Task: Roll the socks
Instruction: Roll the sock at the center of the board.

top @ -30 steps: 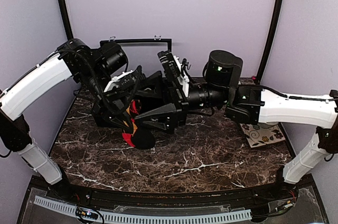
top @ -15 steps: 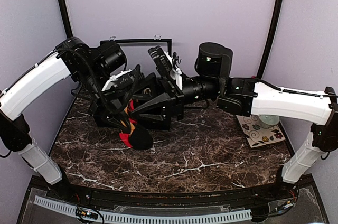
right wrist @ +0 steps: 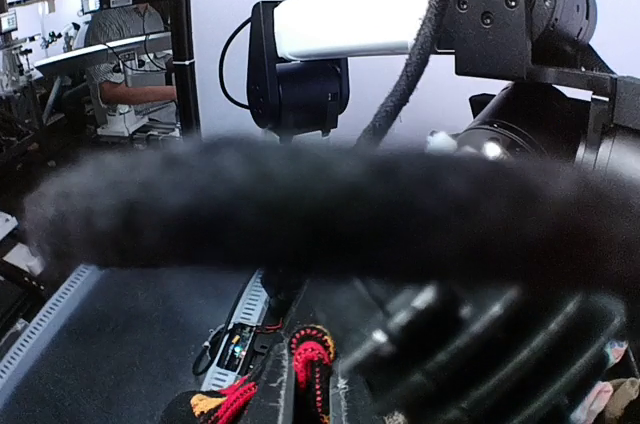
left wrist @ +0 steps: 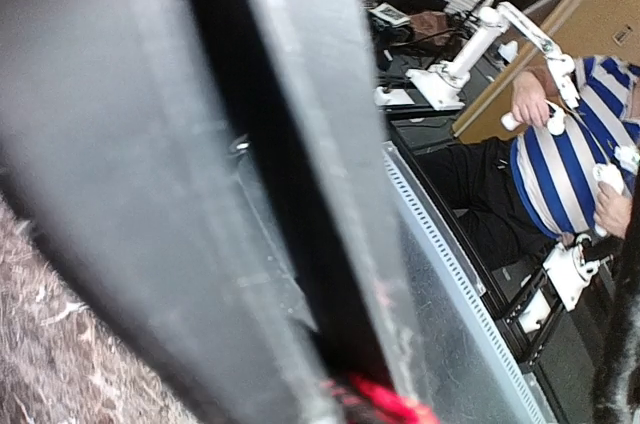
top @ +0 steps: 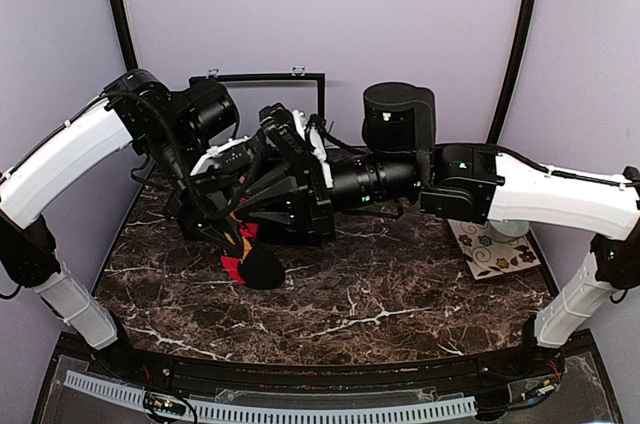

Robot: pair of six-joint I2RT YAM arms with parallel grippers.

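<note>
1. Robot arms: two, the left arm (top: 70, 159) and the right arm (top: 560, 199), both white with black joints.
2. Socks: one sock bundle (top: 255, 266), black with red and orange patches. How many socks it holds cannot be told.
3. Tables: one marble table (top: 400, 294).
4. Patterned mats: one floral mat (top: 495, 252) at the table's right edge.
5. Frames: one black frame (top: 270, 77) at the back.
6. Clips on that frame: two, a left clip (top: 213, 72) and a right clip (top: 297, 71).
7. People: one person (left wrist: 565, 174) in a blue-and-white striped shirt, in the left wrist view.

The black sock (top: 256, 266) is fuzzy knit cloth, the table (top: 400, 296) glossy veined stone, perhaps only stone-look laminate.
</note>
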